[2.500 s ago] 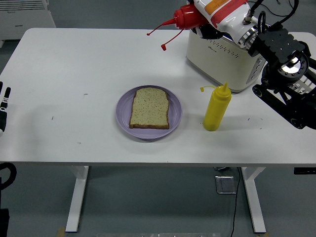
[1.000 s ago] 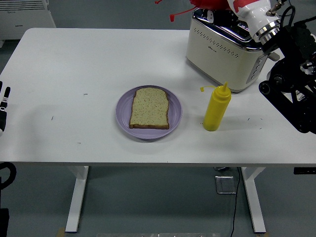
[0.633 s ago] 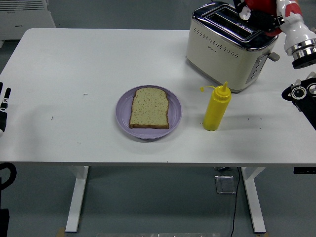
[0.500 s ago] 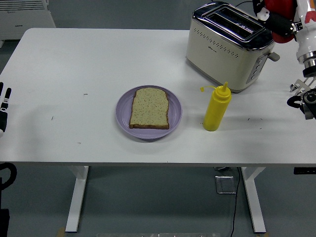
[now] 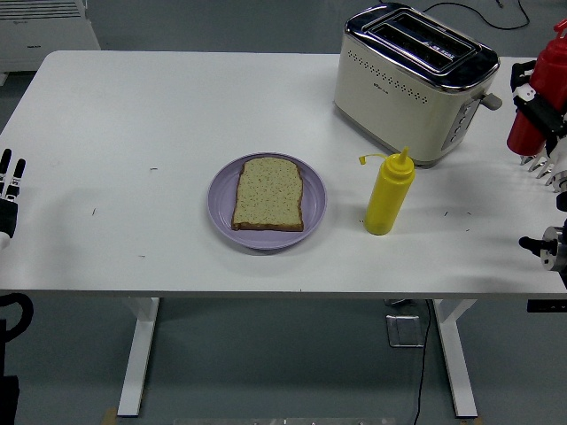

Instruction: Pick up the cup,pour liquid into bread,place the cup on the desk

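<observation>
The right hand [image 5: 542, 111], fingers wrapped around the red squeeze bottle [image 5: 537, 104], has swung it away from above the toaster [image 5: 415, 81] and brought it upright to the desk's [image 5: 133, 133] right edge, so the pour looks finished and only the set-down remains. The bread [image 5: 268, 194] lies on the purple plate [image 5: 312, 215], a yellow bottle [image 5: 389, 193] just beside; the left hand [image 5: 9, 190] rests open at the left edge, grey floor beyond.

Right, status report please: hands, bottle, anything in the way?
Right robot hand shut on red bottle, upright at table's right edge. Left robot hand open, resting at left edge. Bread on plate; yellow bottle and toaster stand between.
</observation>
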Action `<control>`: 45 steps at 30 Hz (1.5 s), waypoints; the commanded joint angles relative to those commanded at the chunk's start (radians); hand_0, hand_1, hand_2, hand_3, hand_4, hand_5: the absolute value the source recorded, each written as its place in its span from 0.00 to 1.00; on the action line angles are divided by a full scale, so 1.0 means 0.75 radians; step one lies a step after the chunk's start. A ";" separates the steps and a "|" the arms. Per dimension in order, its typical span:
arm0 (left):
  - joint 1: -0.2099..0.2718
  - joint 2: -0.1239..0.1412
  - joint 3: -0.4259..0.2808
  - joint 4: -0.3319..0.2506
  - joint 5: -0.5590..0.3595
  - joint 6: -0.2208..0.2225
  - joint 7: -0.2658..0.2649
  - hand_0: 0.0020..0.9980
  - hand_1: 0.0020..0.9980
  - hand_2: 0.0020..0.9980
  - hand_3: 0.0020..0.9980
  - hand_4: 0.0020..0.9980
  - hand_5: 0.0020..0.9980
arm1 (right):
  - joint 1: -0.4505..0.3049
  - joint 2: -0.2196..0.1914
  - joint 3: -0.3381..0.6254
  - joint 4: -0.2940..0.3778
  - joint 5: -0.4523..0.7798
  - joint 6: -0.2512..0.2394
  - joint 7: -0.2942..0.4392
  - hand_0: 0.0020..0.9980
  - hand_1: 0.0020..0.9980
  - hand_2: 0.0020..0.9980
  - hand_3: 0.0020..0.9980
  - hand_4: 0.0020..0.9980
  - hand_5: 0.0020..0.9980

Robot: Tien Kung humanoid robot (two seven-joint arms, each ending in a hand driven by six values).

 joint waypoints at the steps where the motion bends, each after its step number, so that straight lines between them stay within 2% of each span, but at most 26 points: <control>1: 0.001 0.000 0.001 0.000 0.000 0.000 0.000 0.79 0.74 0.73 0.69 0.56 0.99 | -0.010 0.005 -0.008 -0.010 0.006 -0.004 0.014 0.18 0.23 0.34 0.42 0.67 0.18; 10: 0.000 0.000 0.004 0.000 -0.001 0.000 0.001 0.78 0.74 0.73 0.69 0.56 0.99 | -0.043 0.045 -0.089 -0.099 0.076 -0.057 0.107 0.22 0.24 0.35 0.42 0.67 0.19; 11: 0.000 0.000 0.004 0.000 -0.001 0.000 0.001 0.78 0.74 0.73 0.68 0.56 1.00 | -0.043 0.047 -0.095 -0.104 0.082 -0.060 0.110 0.26 0.25 0.37 0.42 0.67 0.20; 18: -0.002 0.000 -0.001 -0.001 -0.001 0.000 0.001 0.78 0.74 0.73 0.68 0.56 1.00 | -0.048 0.075 -0.179 -0.145 0.140 -0.070 0.133 0.28 0.27 0.38 0.42 0.67 0.20; 30: -0.006 0.000 0.000 -0.001 -0.001 -0.001 0.000 0.78 0.74 0.73 0.69 0.56 1.00 | -0.058 0.114 -0.279 -0.155 0.182 -0.082 0.136 0.29 0.28 0.38 0.42 0.66 0.21; 45: -0.008 0.000 -0.001 -0.002 -0.002 -0.001 0.000 0.78 0.74 0.73 0.68 0.56 1.00 | -0.092 0.119 -0.251 -0.112 0.194 -0.092 0.142 0.29 0.28 0.38 0.42 0.65 0.20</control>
